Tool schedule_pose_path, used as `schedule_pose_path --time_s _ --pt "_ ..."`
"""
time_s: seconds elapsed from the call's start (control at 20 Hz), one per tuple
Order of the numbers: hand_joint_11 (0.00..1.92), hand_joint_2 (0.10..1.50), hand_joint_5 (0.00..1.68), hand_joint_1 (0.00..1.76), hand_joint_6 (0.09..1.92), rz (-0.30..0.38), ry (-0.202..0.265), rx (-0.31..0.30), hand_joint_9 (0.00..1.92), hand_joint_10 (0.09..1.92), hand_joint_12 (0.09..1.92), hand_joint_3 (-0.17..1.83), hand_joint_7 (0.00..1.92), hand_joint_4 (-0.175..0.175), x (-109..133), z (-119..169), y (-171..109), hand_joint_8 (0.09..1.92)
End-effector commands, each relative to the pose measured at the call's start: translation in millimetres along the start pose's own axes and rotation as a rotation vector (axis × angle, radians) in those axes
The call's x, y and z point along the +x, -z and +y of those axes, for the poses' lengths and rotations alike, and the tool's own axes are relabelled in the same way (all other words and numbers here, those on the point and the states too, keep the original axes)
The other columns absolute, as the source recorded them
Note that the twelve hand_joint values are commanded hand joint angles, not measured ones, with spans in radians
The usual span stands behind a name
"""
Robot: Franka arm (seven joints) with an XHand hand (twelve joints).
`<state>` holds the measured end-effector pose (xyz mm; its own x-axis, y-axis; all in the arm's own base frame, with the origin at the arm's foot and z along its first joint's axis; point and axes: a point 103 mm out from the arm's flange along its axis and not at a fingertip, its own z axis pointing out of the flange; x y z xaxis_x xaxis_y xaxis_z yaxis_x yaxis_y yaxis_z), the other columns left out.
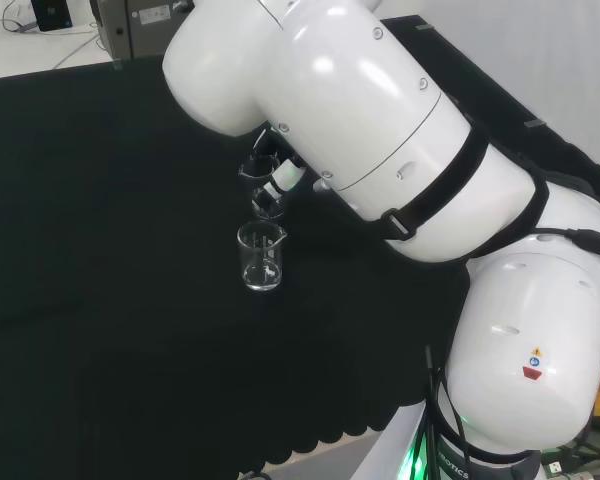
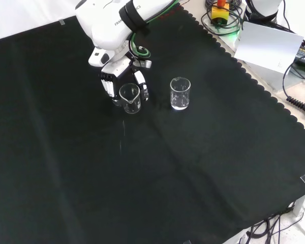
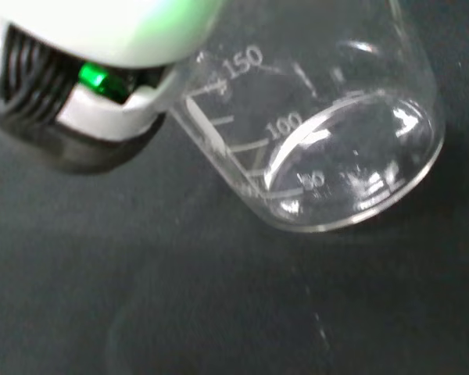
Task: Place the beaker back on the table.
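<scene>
While the hand [image 2: 123,82] grips it, the clear beaker [image 2: 129,99] is tilted.

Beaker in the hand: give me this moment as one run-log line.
hand: fingers curled round beaker | beaker: tilted, base contact with cloth unclear | second beaker: free-standing to the right in front view | release: not yet done

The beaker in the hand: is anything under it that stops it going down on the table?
Nothing visible does. In the front view the hand has its fingers round the beaker, with bare black cloth below. The other beaker stands apart to its right in that view, out of the way.
</scene>
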<state>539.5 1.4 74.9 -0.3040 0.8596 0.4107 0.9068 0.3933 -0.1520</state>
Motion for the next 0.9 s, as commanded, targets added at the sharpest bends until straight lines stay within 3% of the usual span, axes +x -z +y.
schedule_pose_path --time_s 0.05,0.25,0.65,0.9 --pt "0.68 0.57 0.64 1.09 0.71 -0.029 -0.008 0.093 1.05 0.09 1.12 0.61 0.61 -0.010 -0.7 -7.1 -2.3 0.66" --pt "0.43 0.52 0.47 1.04 0.58 -0.034 -0.011 0.082 0.89 0.09 1.29 0.66 0.45 -0.027 0.0 -13.9 4.6 0.68" --pt "0.36 0.51 0.46 1.01 0.46 -0.056 -0.011 0.061 0.82 0.09 1.32 0.65 0.39 -0.037 7.6 -27.9 27.6 0.69" --pt "0.29 0.51 0.46 0.97 0.40 -0.079 -0.008 0.019 0.76 0.09 1.36 0.62 0.32 -0.041 24.6 -46.8 63.4 0.68"
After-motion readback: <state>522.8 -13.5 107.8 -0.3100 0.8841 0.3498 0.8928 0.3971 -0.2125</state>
